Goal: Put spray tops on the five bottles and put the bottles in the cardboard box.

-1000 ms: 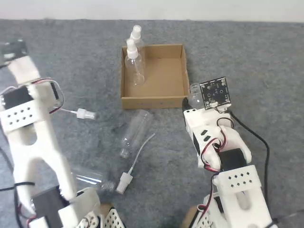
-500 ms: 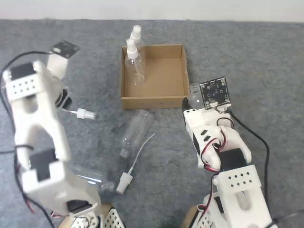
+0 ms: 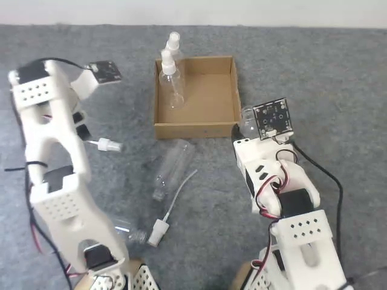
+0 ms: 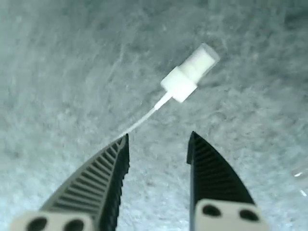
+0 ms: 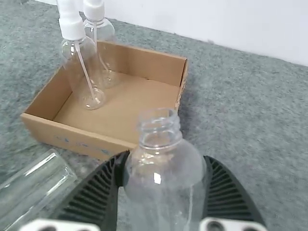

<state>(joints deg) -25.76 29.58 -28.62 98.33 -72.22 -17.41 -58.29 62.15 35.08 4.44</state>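
My left gripper (image 4: pixel 156 144) is open and hovers low over the carpet, just short of a loose white spray top (image 4: pixel 189 74) whose thin tube runs toward one finger. From above, that spray top (image 3: pixel 109 145) lies left of the cardboard box (image 3: pixel 193 130), with the left gripper (image 3: pixel 83 132) beside its tube end. My right gripper (image 5: pixel 161 168) is shut on an upright uncapped bottle (image 5: pixel 161 161), held at the box's front right corner (image 3: pixel 247 121). Two capped bottles (image 3: pixel 171 81) (image 3: pixel 174 43) stand at the box's far left corner.
An uncapped bottle (image 3: pixel 172 164) lies on the carpet in front of the box. Another spray top (image 3: pixel 159 230) with a long tube lies nearer the front. A further bottle (image 3: pixel 126 229) lies beside it, partly behind the left arm.
The left arm has moved down from the left edge and in toward the box, bringing its gripper over the loose spray top. The right arm and its bottle have stayed put.
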